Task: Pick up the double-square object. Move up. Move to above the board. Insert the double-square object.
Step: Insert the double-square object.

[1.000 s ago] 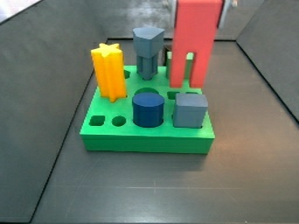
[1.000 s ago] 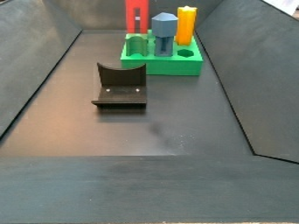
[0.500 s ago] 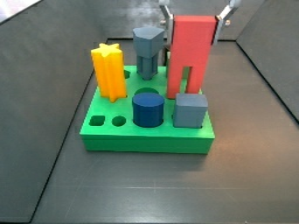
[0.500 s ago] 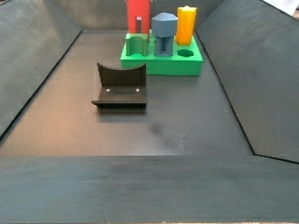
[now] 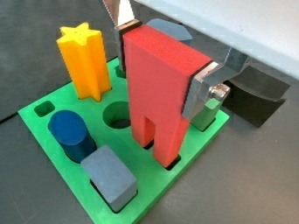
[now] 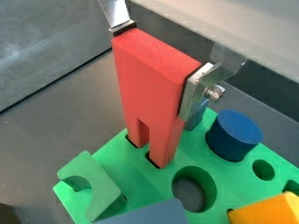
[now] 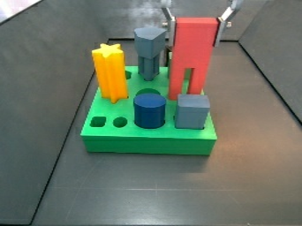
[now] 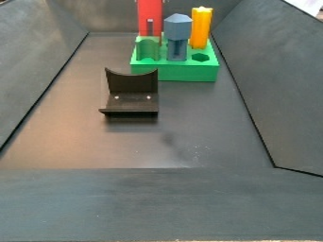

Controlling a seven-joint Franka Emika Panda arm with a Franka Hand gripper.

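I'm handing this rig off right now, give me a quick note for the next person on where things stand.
Gripper: over the board, fingers either side of the top of the double-square object; I read it as shut on the piece.
Double-square object: upright, both leg tips in the board's holes in the wrist views.
Around it on the board: yellow star column, dark blue cylinder, grey-blue cube.
Fixture: on the floor, apart from the board.
Done: pick-up, lift, move over the board; insertion has only just begun.
Left: push it fully down, then open and retract.
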